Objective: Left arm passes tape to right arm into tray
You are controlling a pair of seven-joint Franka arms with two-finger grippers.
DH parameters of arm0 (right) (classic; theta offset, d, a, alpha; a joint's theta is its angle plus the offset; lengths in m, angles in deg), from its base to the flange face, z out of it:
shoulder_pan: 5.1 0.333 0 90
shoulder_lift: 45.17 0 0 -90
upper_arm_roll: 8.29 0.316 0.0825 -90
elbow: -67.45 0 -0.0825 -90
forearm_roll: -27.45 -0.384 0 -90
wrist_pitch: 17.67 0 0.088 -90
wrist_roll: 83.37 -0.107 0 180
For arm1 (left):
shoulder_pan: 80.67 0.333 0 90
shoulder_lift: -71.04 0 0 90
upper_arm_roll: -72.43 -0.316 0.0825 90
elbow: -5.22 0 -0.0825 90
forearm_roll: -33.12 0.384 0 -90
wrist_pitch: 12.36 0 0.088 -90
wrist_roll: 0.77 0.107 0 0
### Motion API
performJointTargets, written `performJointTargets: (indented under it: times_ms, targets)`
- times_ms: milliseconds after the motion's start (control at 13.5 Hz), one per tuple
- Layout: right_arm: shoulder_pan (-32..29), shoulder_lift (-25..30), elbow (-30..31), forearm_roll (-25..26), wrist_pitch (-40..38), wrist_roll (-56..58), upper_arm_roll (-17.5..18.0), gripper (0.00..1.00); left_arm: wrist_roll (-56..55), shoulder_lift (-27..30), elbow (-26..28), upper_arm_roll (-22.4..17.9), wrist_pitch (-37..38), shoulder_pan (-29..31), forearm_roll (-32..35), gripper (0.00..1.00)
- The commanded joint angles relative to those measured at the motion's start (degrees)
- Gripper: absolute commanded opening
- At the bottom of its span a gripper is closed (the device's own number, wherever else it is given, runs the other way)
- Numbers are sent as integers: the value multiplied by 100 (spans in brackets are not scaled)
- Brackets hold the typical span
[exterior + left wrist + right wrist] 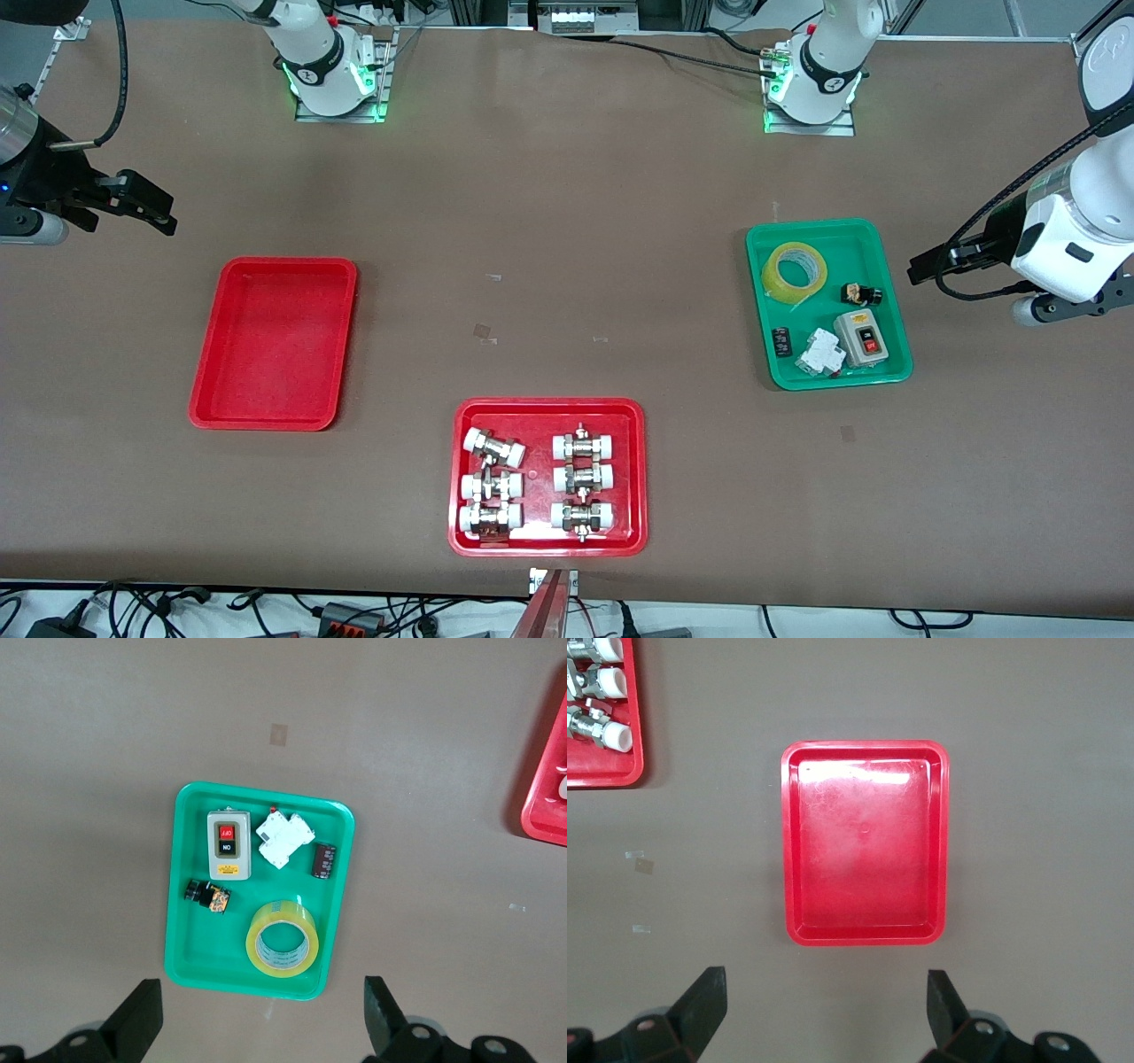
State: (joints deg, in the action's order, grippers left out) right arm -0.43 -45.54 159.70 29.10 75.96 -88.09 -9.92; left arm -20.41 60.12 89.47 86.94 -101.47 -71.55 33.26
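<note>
The yellow tape [795, 271] lies flat in the green tray [886, 244], at the end farther from the front camera. In the left wrist view the tape [282, 937] shows a white core. My left gripper [923, 268] is open and empty, up in the air over the bare table just beside the green tray, toward the left arm's end; it also shows in the left wrist view [261, 1017]. The plain red tray [275, 341] is empty and also shows in the right wrist view [866, 842]. My right gripper [159, 213] is open and empty, over the table beside the red tray [824, 1005].
A red tray of metal-and-white pipe fittings [547, 409] sits near the front edge at mid-table. The green tray also holds a grey switch box [861, 338], a white breaker [819, 352] and small black parts [859, 293]. Bits of tape mark the mid-table [485, 332].
</note>
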Motion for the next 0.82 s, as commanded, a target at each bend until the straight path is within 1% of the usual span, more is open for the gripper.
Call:
performJointTargets:
  times_ms: [0, 223, 297, 446, 669, 743]
  targets:
    - [8, -7, -41, -50, -73, -38, 14, 100, 146, 178, 188, 34, -133, 55, -41, 100]
    - [17, -16, -32, -59, -65, -20, 14, 100, 146, 126, 197, 34, -133, 20, -23, 100]
    - [17, -16, -41, -59, -64, -55, 14, 100, 146, -40, 188, 34, -90, 37, -23, 100]
    - [8, -16, -32, -59, -64, -47, 14, 100, 241, -129, 293, 26, -81, 98, -58, 100]
    - [8, -7, -32, -59, -73, -55, 14, 100, 540, -156, 994, 17, -142, 248, -49, 100]
    - [8, -7, -32, -59, -73, -55, 14, 100, 541, -69, 1458, 17, -377, 283, -58, 100]
